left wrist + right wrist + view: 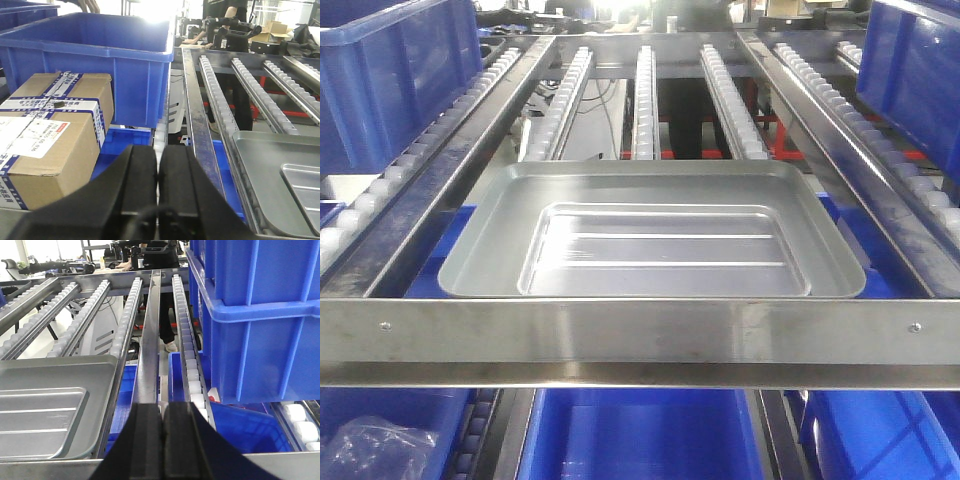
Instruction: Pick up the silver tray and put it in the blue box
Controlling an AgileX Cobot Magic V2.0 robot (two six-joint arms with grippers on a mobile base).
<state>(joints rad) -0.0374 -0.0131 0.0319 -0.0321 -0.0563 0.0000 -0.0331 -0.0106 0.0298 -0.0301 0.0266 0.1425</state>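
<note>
The silver tray (650,235) lies flat on the roller lanes just behind the steel front rail (640,335). Its left part shows in the left wrist view as the tray (270,155), and its right part in the right wrist view as the tray (50,385). A blue box (640,435) sits open below the rail, under the tray. My left gripper (158,165) is shut and holds nothing, to the left of the tray. My right gripper (162,415) is shut and holds nothing, to the tray's right. Neither gripper shows in the front view.
A deep ribbed blue crate (100,60) stands on the left with a taped cardboard carton (50,135) in front of it. Another ribbed blue crate (260,315) stands on the right. Roller lanes (645,100) run back between steel side rails (150,330). A plastic bag (375,450) lies at the lower left.
</note>
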